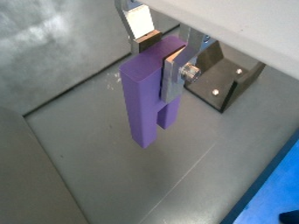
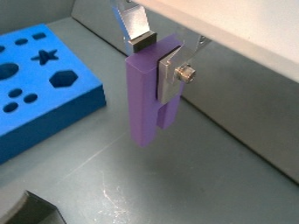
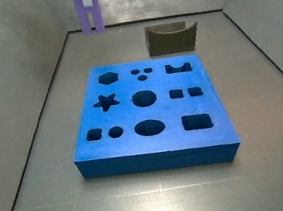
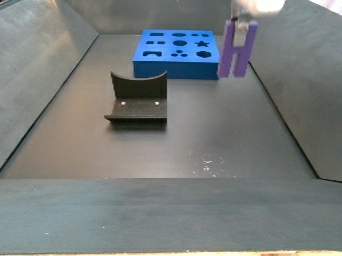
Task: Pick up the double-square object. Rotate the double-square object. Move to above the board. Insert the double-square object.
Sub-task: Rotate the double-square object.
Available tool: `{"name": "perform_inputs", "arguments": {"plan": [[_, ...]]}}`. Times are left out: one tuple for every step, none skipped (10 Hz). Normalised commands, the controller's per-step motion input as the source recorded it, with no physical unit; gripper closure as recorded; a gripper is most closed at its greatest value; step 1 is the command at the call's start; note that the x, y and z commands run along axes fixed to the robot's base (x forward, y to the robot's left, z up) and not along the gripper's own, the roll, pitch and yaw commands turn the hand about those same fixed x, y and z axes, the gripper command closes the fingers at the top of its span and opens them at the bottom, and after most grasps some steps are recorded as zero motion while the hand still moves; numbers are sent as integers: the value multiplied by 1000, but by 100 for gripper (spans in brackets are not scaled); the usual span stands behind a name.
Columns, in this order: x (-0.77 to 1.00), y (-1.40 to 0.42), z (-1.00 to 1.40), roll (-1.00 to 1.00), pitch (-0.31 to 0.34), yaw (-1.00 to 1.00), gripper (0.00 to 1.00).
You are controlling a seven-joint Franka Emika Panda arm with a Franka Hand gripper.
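purple double-square object [image 2: 149, 92] upright in pincer [image 2: 162, 54], top cropped, board [image 2: 41, 83] apart.

One gripper [image 2: 160, 54], one purple block [image 2: 149, 96], one blue board [image 3: 151, 111], one fixture [image 4: 135, 100].

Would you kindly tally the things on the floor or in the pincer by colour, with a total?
Purple: 1, the double-square object, clamped upright in the pincer, off the floor
Blue: 1, the board
Dark: 1, the fixture
Total: 3
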Motion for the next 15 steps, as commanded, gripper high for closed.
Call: {"name": "perform_inputs", "arguments": {"plan": [[33,11,-1000,84,-26,22,100],[35,12,-1000,91,-26,21,100],[37,15,-1000,103,-30,18,100],[37,16,-1000,112,-31,17,100],[35,14,-891,121,-29,15,100],[34,13,-771,127,-28,16,100],[32,11,-616,136,-26,16,100],[32,11,-540,141,-24,15,100],[33,11,-428,148,-20,12,100],[38,12,-282,157,-16,9,100],[34,11,-254,158,-10,8,100],[0,0,0,0,0,0,0],[0,0,1000,0,0,0,0],[-13,-2,1000,-3,12,0,0],[-29,-7,957,-12,30,3,0]]}}
